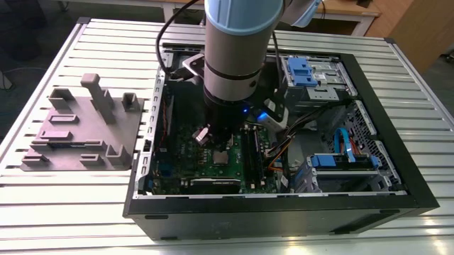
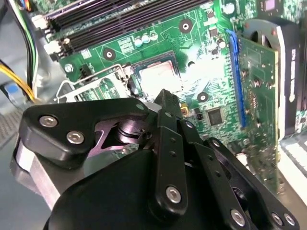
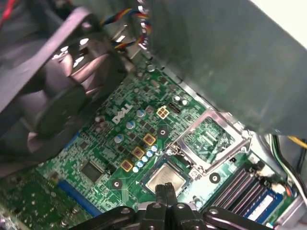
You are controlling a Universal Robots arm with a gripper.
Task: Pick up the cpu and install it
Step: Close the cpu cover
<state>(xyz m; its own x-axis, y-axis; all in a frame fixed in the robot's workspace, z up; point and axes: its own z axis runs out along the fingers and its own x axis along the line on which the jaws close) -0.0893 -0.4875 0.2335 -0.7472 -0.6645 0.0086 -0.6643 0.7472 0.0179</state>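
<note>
CPU first: the small flat square chip with the shiny silver-grey metal top (image 3: 166, 178) sat in its socket on the green motherboard (image 3: 120, 139), low and centre in the first wrist view, and glared almost white in the second wrist view (image 2: 156, 76), upper middle of the frame. In the exterior view it showed as a pale square (image 1: 220, 157) on the board, just below the arm's black tool.

Over it hung the black gripper (image 3: 165, 188), its two thin fingers pressed flat together, nothing between them, the tips right at the chip's near edge in the first wrist view. In the second wrist view the same closed fingertips (image 2: 165, 96) poked up from the black linkage at the lower half of the frame, just beside the bright chip. Whether the tips touched the metal top could not be told.

The silver rectangular socket frame (image 3: 207, 140) stood swung open, lying beside the chip toward the right of centre in the first wrist view; in the second wrist view it lay left of centre (image 2: 91, 84).

Out wide in the exterior view, the black open computer case (image 1: 284, 212) filled the middle on the slatted metal table (image 1: 71, 212), and the big grey moulded tray with upright posts (image 1: 78, 133) sat at the exterior view's left, well apart from the case's board.
</note>
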